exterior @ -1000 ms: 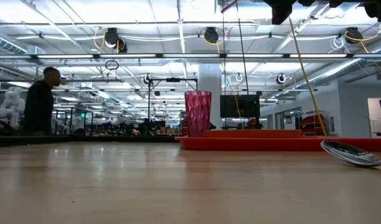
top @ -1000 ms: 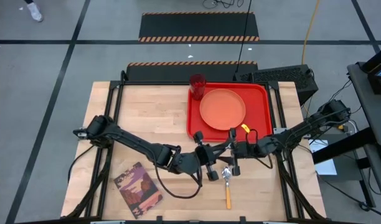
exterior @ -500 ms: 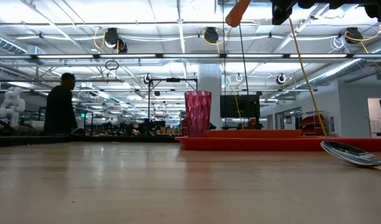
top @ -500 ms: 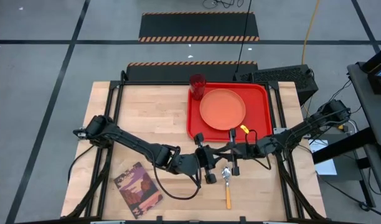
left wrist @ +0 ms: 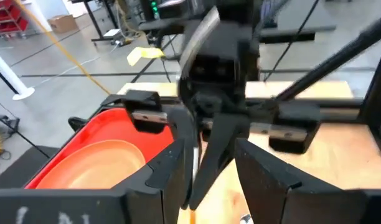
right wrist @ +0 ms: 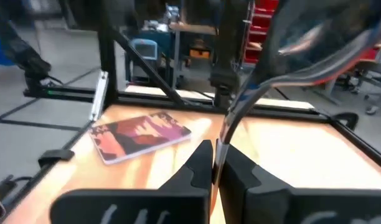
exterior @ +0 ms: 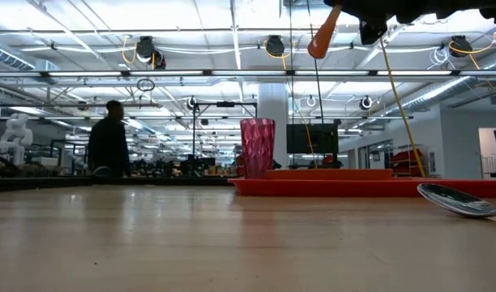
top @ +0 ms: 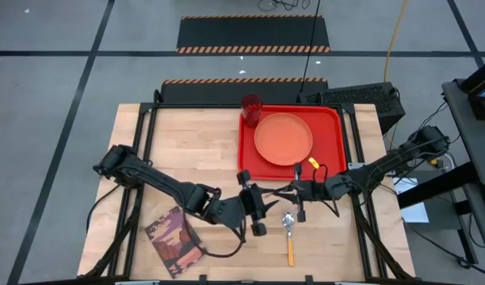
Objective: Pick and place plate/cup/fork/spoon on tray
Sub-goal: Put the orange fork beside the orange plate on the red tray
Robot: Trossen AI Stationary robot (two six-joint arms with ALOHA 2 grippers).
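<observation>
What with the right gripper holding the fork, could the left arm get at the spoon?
Probably yes. The spoon lies uncovered on the table beside the open left gripper, nothing between them. The right gripper, shut on the fork, hangs close, so they might crowd.

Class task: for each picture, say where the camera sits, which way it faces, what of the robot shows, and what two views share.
High: above, facing straight down; both arms, tray.
Low: tabletop height, facing level across; arm parts, fork at top.
Left wrist: on left arm; own open left pincer, facing tray.
Right wrist: on right arm; right pincer shut on fork, facing book.
Shared: high and low show the cup.
</observation>
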